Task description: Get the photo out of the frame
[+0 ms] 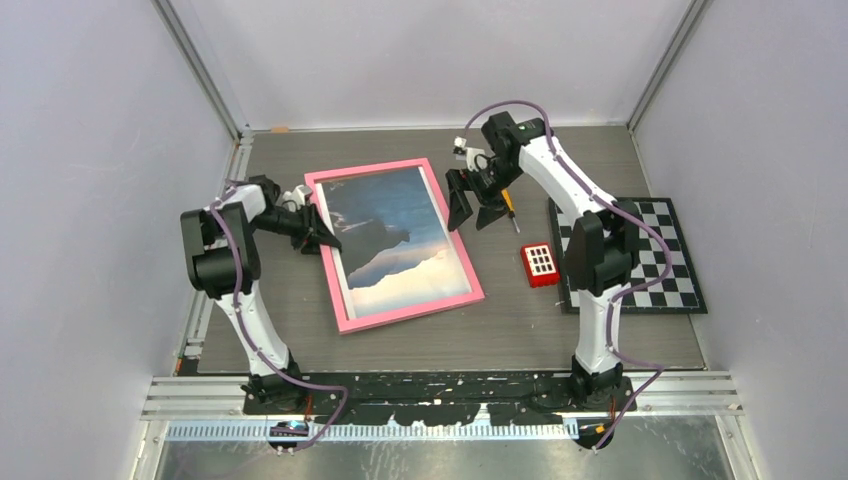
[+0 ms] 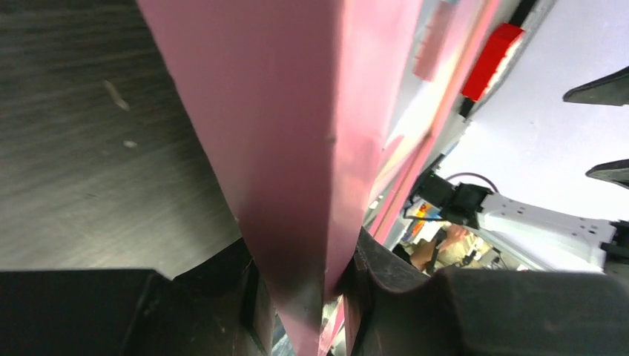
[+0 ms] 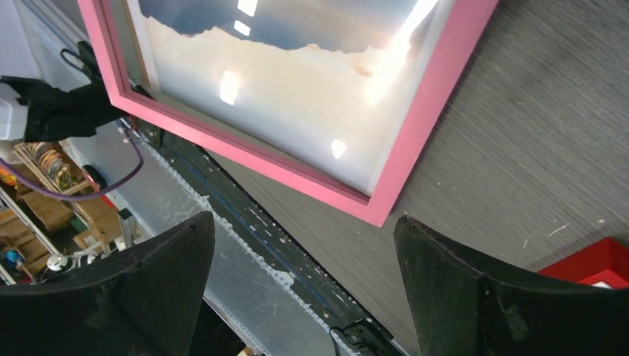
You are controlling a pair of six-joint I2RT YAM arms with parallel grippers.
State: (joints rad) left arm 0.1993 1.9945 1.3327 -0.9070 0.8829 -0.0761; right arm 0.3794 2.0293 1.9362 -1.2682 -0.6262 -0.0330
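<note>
Top view: the large rectangular pink-bordered frame [image 1: 405,312] lies face up on the grey desk [image 1: 510,322], the seacoast photo [image 1: 395,240] inside it. Left wrist: my left end effector [image 2: 304,297] clamps its pink edge. Right wrist: my right end effector [image 3: 304,289] gapes, empty, near a corner. Removal hasn't begun, I judge.

Dark grey table [image 1: 500,335] with wood lines. Big pink frame [image 1: 410,311] lies in middle, turned a bit, picture side up. Photo [image 1: 395,240] of sea, dark hills, pale sky sits inside frame. Black-and-white checkerboard [image 1: 660,275] lies flat at right side. Small red box [image 1: 540,264] with white squares on top sits between frame and checkerboard, just beside checkerboard. Thin little tool [image 1: 513,212] with yellow bit lies behind red box.
</note>
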